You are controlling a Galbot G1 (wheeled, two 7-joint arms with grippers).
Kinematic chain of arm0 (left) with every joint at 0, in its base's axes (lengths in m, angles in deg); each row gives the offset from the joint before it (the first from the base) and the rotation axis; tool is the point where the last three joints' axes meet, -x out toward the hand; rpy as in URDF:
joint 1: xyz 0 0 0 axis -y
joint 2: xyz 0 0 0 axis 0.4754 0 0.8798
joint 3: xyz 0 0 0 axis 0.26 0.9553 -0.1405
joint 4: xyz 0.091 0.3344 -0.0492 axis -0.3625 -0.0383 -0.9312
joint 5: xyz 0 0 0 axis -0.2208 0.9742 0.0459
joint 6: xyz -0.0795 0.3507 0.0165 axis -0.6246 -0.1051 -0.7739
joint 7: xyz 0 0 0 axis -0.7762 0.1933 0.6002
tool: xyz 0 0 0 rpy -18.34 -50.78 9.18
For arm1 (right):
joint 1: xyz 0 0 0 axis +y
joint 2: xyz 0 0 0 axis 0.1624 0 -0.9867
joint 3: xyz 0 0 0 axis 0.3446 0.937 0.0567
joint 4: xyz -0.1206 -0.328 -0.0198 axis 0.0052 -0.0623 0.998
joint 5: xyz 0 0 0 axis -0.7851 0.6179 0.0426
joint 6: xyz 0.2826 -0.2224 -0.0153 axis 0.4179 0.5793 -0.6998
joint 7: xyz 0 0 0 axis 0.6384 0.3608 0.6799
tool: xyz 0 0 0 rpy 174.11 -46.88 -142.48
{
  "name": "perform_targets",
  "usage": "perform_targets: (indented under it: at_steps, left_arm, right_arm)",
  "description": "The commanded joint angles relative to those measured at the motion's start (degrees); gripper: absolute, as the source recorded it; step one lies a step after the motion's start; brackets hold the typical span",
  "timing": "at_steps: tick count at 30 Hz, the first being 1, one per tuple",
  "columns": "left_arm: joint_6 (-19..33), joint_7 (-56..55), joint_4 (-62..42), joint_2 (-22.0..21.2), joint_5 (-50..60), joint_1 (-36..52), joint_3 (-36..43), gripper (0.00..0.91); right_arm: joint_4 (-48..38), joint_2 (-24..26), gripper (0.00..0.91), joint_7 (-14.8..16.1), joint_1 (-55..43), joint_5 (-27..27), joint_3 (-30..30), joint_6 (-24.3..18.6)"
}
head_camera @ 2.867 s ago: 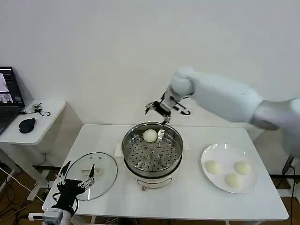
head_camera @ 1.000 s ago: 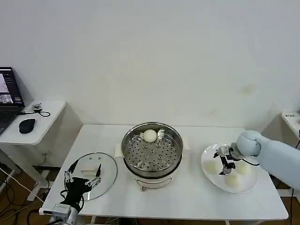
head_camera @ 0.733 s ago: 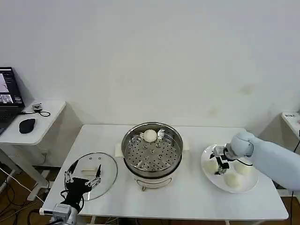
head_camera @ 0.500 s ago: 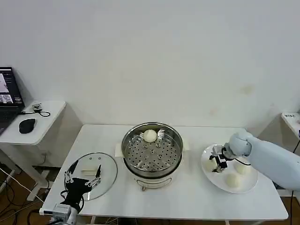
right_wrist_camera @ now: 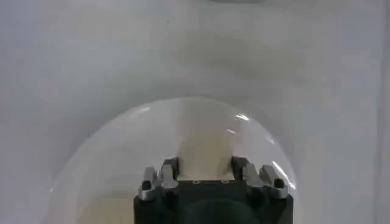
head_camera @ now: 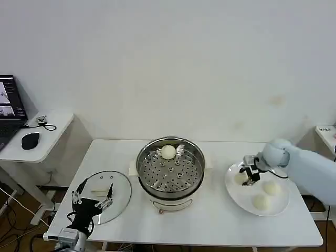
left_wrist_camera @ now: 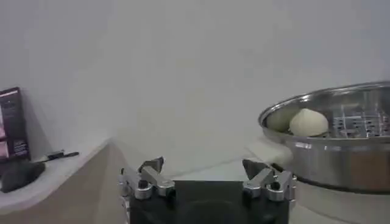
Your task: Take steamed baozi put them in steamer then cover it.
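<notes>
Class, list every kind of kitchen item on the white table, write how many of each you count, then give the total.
Baozi: 4, with one in the steamer, one at the right gripper, and two more on the plate
Steamer: 1
Glass lid: 1
White plate: 1
Total: 7

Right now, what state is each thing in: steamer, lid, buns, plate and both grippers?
steamer: uncovered, one baozi on its tray
glass lid: off, flat on the table
plate: holds three buns
right gripper: shut on plate bun
other two plate buns: untouched
left gripper: open, above the lid
</notes>
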Motion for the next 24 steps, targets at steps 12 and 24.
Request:
perform_targets:
  at_steps: [12,24]
  left_arm:
    - [-0.1,0.0,-1.2,1.1,-0.5,1.5,-0.2,0.907]
    - [0.0,0.0,-1.4,0.8,-0.8,2.2,-1.6,0.907]
  right_arm:
    - [10.4,-15.9,0.605,-4.0,-36.1,-23.2,19.8,9.0]
    - [2.1,-37.2,0.605,-9.3,-27.3,-36.6,19.5,18.7]
